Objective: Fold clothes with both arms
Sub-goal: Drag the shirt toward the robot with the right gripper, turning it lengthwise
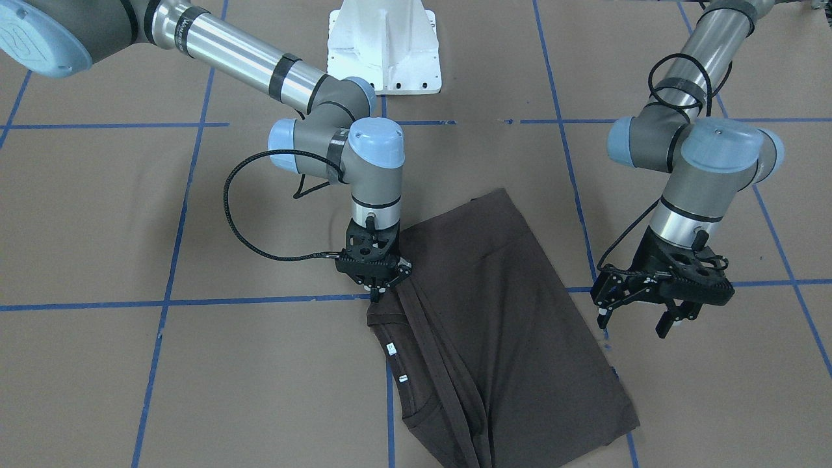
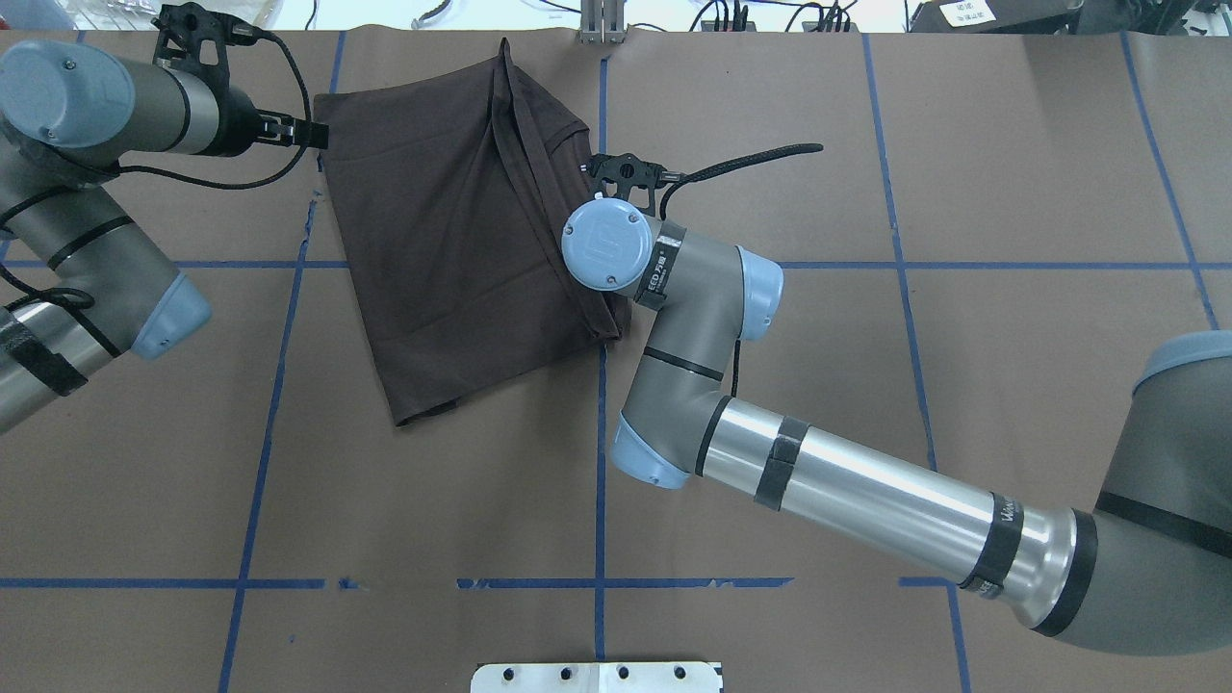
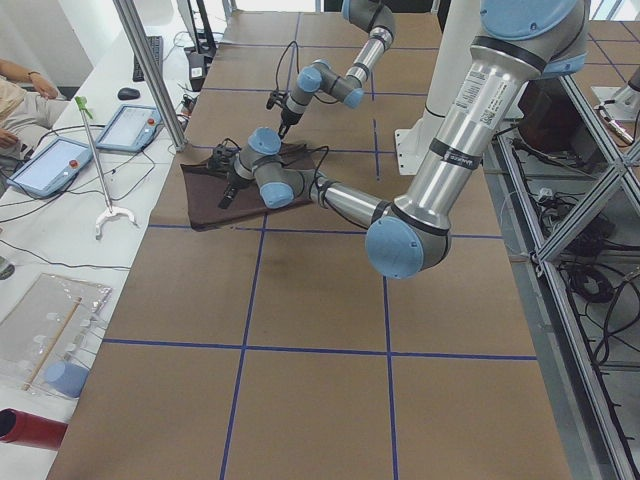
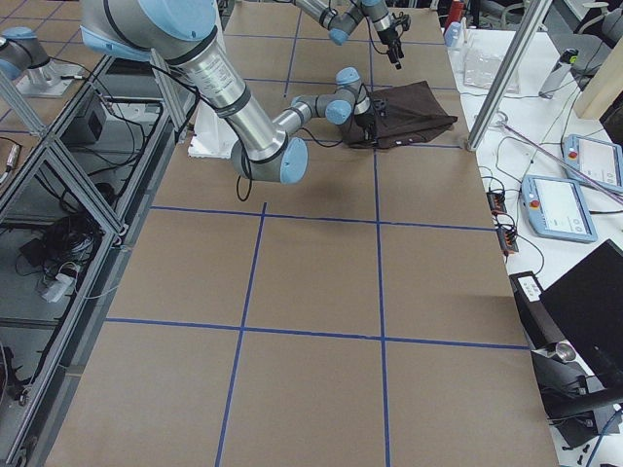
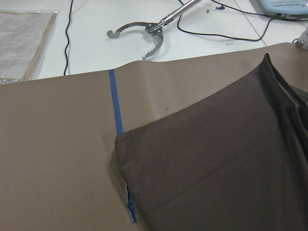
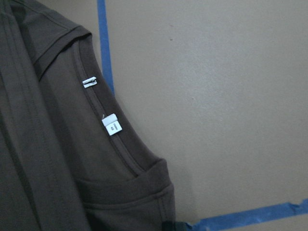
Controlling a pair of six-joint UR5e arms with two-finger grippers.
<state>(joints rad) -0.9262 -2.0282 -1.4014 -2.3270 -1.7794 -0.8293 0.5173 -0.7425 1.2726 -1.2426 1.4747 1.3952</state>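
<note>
Seen from overhead, the left arm (image 2: pixel 96 250) comes in at the far left. The left gripper (image 1: pixel 634 325) hangs near the shirt's far left corner, off the cloth, its two fingers spread wide with nothing between them. Next lies the dark brown T-shirt (image 2: pixel 443 241), folded lengthwise on the brown-papered table (image 2: pixel 914 385). It sits toward the far side, mostly left of the centre blue tape line (image 2: pixel 600 462), with its collar end to the right. Along its right-hand edge the ribbed collar (image 6: pixel 126 155) shows two white neck tags (image 6: pixel 111 125). There the right gripper (image 1: pixel 376 294) points down at a slant, its fingers drawn together on the fabric's edge just beside the collar, and the right arm (image 2: pixel 866 491) stretches away to the lower right
</note>
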